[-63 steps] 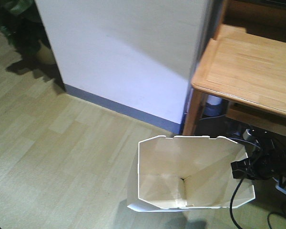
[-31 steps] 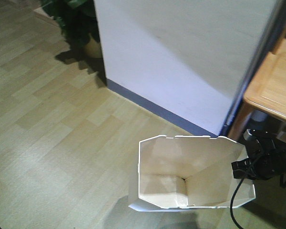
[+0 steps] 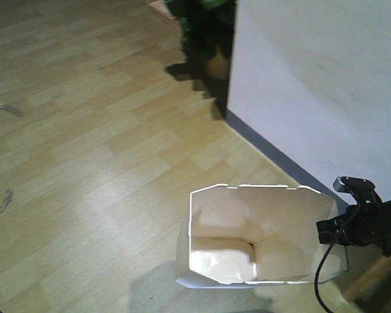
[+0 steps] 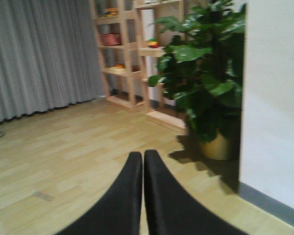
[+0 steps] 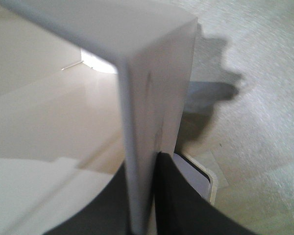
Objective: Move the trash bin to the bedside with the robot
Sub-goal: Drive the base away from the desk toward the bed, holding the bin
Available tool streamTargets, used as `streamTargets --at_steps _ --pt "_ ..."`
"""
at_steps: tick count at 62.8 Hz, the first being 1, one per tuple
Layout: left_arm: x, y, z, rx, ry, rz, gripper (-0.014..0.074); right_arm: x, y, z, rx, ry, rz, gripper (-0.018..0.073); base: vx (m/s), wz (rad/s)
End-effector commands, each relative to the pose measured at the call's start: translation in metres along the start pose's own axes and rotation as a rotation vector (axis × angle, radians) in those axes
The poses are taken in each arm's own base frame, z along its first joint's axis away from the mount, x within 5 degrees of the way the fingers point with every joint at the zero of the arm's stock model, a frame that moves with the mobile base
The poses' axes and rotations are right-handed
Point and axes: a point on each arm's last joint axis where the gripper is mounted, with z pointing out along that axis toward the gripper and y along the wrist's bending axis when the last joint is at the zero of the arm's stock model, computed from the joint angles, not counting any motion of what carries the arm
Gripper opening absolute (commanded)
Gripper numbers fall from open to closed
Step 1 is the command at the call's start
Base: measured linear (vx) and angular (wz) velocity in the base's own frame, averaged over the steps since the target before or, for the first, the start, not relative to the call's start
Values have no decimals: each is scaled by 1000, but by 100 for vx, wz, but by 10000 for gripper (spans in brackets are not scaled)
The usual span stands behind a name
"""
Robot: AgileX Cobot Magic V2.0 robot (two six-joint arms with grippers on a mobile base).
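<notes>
The white trash bin [image 3: 247, 218] stands upright at the bottom middle of the front view, its angular rim and cream inside facing up. My right gripper [image 3: 327, 231], black with cables, is shut on the bin's right rim. In the right wrist view the two black fingers [image 5: 171, 196] clamp the bin's white wall [image 5: 149, 98] from inside and outside. My left gripper [image 4: 143, 154] is shut with nothing between its fingers and points out over the wooden floor. The bedside is out of view.
A white wall [image 3: 319, 78] with a grey-blue skirting runs down the right side. A potted plant [image 3: 207, 36] stands at its far corner, also large in the left wrist view as the plant [image 4: 206, 83]. Wooden shelves [image 4: 130, 54] and a grey curtain [image 4: 39, 54] stand beyond.
The view has swung left: the wooden desk has left the frame and the wall and plant have slid to the right. The bin stays at the same spot in the frame, still gripped.
</notes>
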Motion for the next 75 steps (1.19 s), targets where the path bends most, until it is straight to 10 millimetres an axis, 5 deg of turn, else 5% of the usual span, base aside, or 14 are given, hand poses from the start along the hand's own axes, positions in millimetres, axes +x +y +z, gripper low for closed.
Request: streamTargets --at_steps 1,42,75 --pt "-4 0 -1 7 -77 -23 -6 -15 22 -18 -189 -94 -2 -2 5 64" --pt "-4 0 -1 7 -77 -23 -6 -15 22 -18 -189 -94 -2 -2 3 56" --pt "-4 0 -1 7 -77 -23 -6 -15 22 -18 -189 -94 -2 -2 6 20"
